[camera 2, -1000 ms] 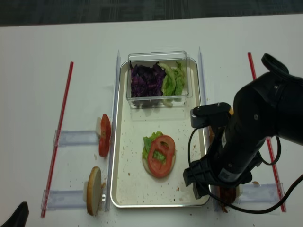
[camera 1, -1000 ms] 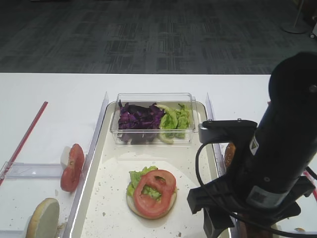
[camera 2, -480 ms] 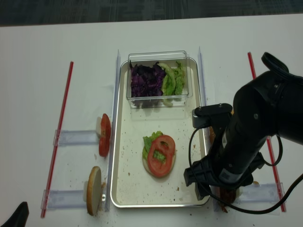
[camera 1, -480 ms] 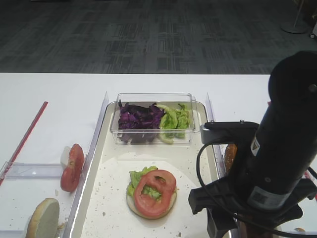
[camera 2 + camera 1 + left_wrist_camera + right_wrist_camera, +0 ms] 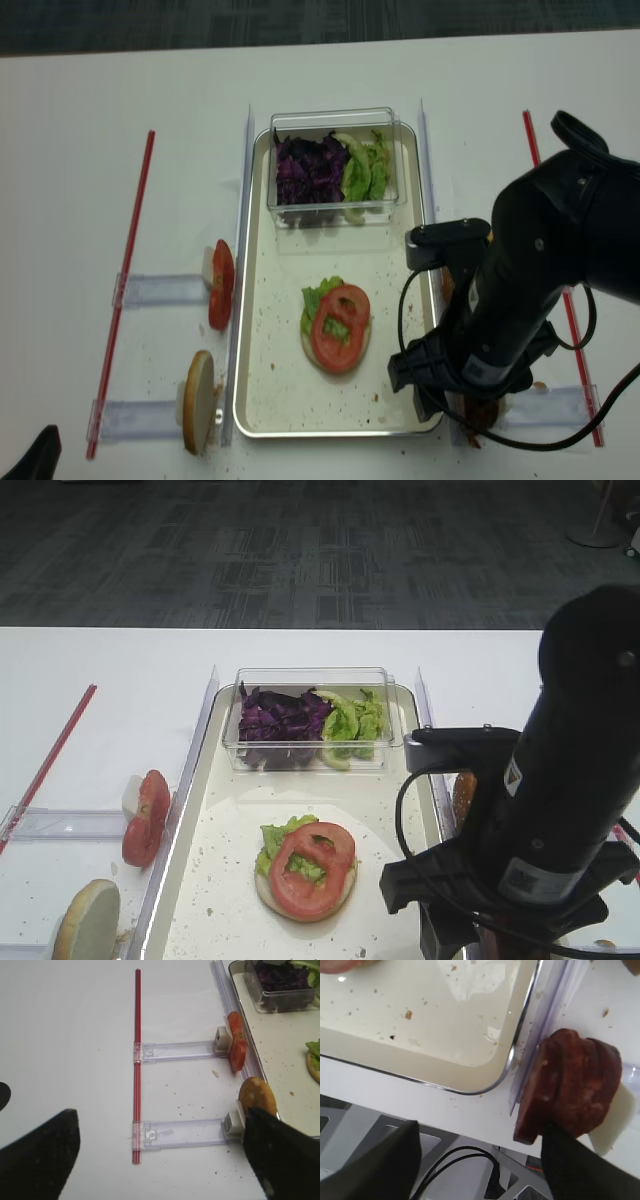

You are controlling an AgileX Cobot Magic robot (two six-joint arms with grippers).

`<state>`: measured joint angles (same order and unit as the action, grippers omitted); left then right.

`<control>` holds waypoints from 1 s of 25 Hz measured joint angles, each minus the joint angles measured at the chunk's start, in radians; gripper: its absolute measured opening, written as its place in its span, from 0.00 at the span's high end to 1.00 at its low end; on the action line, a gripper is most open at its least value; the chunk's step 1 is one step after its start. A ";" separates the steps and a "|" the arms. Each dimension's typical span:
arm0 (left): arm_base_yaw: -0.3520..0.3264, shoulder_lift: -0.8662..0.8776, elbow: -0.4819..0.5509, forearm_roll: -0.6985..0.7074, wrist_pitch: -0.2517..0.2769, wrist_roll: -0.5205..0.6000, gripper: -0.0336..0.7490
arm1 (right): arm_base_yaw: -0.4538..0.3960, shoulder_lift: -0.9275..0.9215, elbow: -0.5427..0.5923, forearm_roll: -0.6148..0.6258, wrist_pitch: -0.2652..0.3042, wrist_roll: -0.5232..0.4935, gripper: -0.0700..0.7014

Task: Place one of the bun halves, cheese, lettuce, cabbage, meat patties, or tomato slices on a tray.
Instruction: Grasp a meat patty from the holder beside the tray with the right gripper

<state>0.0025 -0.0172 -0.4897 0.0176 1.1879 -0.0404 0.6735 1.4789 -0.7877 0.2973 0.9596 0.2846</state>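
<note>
The meat patties (image 5: 570, 1085) stand on edge as a reddish-brown stack just outside the tray's (image 5: 445, 1045) near right corner, behind a clear rail. My right gripper (image 5: 480, 1127) is open and wide, its right finger (image 5: 580, 1165) overlapping the stack's lower edge and its left finger far off over the table edge. On the tray (image 5: 190, 880) lies a bun half topped with lettuce and a tomato slice (image 5: 312, 865). My left gripper (image 5: 160, 1112) is open over bare table. It sits beside a bun half (image 5: 257, 1096) and tomato slices (image 5: 236, 1040) standing in clear holders.
A clear box at the tray's far end holds purple cabbage (image 5: 280, 720) and green lettuce (image 5: 352, 720). A seeded bun (image 5: 463, 795) peeks out behind the right arm (image 5: 560, 810), which covers the tray's near right corner. Red strips (image 5: 125, 290) (image 5: 532, 140) lie on both sides.
The right gripper has closed slightly over the tray's near right corner. Food, tray and left arm have stayed where they were.
</note>
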 joint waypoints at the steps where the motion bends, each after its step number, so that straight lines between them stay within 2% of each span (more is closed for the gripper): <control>1: 0.000 0.000 0.000 0.000 0.000 0.000 0.18 | 0.000 0.008 0.000 0.000 0.000 0.000 0.22; 19: 0.000 0.000 0.000 0.000 0.000 0.000 0.18 | 0.000 0.054 -0.003 -0.005 -0.002 0.035 0.24; 21: 0.000 0.000 0.000 0.000 0.000 0.000 0.18 | 0.000 0.054 -0.003 -0.011 -0.002 0.036 0.28; 25: 0.000 0.000 0.000 0.000 0.000 0.000 0.18 | 0.000 0.056 -0.003 -0.026 0.000 0.040 0.43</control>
<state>0.0025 -0.0172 -0.4897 0.0176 1.1879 -0.0404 0.6735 1.5348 -0.7902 0.2713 0.9596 0.3242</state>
